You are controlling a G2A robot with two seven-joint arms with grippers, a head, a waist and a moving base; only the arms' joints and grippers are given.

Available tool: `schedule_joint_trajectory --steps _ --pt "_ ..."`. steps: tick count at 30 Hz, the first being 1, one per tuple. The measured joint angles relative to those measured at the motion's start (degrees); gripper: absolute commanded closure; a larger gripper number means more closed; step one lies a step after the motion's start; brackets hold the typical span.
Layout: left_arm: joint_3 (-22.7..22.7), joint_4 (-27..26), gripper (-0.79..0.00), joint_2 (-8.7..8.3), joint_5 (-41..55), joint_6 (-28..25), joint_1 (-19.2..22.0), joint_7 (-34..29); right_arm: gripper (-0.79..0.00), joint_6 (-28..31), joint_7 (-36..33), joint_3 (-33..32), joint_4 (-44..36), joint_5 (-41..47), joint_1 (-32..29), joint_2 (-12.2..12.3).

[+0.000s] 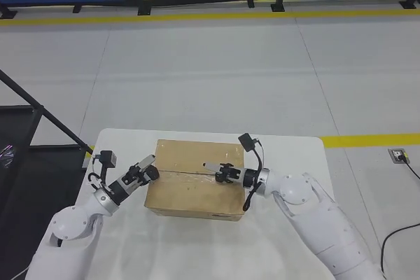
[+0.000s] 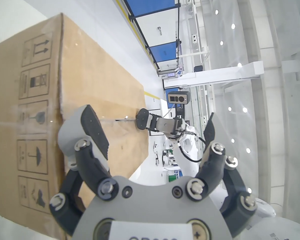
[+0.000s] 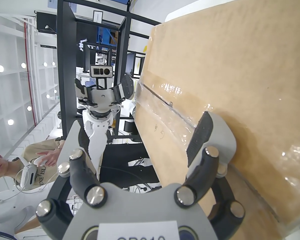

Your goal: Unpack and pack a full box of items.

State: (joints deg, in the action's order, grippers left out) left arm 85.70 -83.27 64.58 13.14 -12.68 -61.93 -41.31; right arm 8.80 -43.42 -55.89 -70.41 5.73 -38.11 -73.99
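Note:
A shut brown cardboard box (image 1: 196, 182) stands in the middle of the white table, its top flaps sealed with clear tape along the seam (image 3: 165, 106). My left gripper (image 1: 151, 170) is open at the box's left end, with one finger (image 2: 92, 128) over the top edge of the box (image 2: 40, 96). My right gripper (image 1: 215, 171) hovers open over the box top (image 3: 227, 63), one finger (image 3: 207, 131) lying beside the taped seam. Each wrist view catches the other gripper farther off: the right gripper (image 2: 150, 122) and the left gripper (image 3: 102, 93). The box's contents are hidden.
The white table (image 1: 287, 150) has bare room to the right of and in front of the box. A black frame (image 1: 28, 119) stands off the table's left side. On the floor to the right lie a socket (image 1: 397, 155) and a cable.

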Motion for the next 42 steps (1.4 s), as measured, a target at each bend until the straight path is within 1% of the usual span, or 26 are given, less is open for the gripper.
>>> schedule_joint_trajectory --steps 5,8,10,17,26,30,33,38,40,42 --pt "-1.22 1.96 -0.785 0.18 0.14 -0.14 0.61 1.35 -0.785 0.68 -0.61 0.23 0.85 4.67 0.65 -0.69" --pt "-1.65 2.67 -0.785 0.22 0.39 -0.43 0.95 1.54 -0.785 0.24 -1.08 1.67 2.20 6.91 2.17 -1.51" --pt "-1.82 2.90 -0.785 0.25 0.78 -0.69 1.02 1.76 -0.785 -0.47 -1.58 3.39 3.80 7.80 3.77 -2.29" --pt "-1.47 2.05 -0.785 0.17 2.20 -1.75 0.09 1.85 -0.785 -3.01 -0.81 10.52 10.87 6.48 9.50 -5.53" --pt "-0.91 0.93 -0.785 -0.05 2.80 -2.02 -0.84 1.47 -0.785 -0.36 0.37 15.13 18.04 10.35 13.28 -9.62" --pt "-0.57 0.91 -0.785 -0.12 3.62 -2.43 -1.23 1.44 -0.785 1.80 1.66 16.25 20.62 11.76 14.65 -11.30" --pt "0.72 0.46 -0.785 -0.26 4.32 -3.37 -2.16 2.52 -0.785 2.49 1.66 16.58 22.20 11.89 15.49 -12.09" --pt "5.55 -0.52 -0.785 -0.75 4.64 -4.16 -5.34 7.15 -0.785 3.48 1.02 16.12 24.18 12.22 16.02 -12.75" --pt "6.87 0.17 -0.785 -0.86 3.70 -3.43 -6.35 9.67 -0.785 3.92 0.77 15.84 24.65 12.28 16.02 -12.92" --pt "7.06 1.54 -0.785 -0.87 2.60 -2.47 -6.43 11.61 -0.785 4.14 0.59 15.66 24.96 12.32 15.98 -13.08"
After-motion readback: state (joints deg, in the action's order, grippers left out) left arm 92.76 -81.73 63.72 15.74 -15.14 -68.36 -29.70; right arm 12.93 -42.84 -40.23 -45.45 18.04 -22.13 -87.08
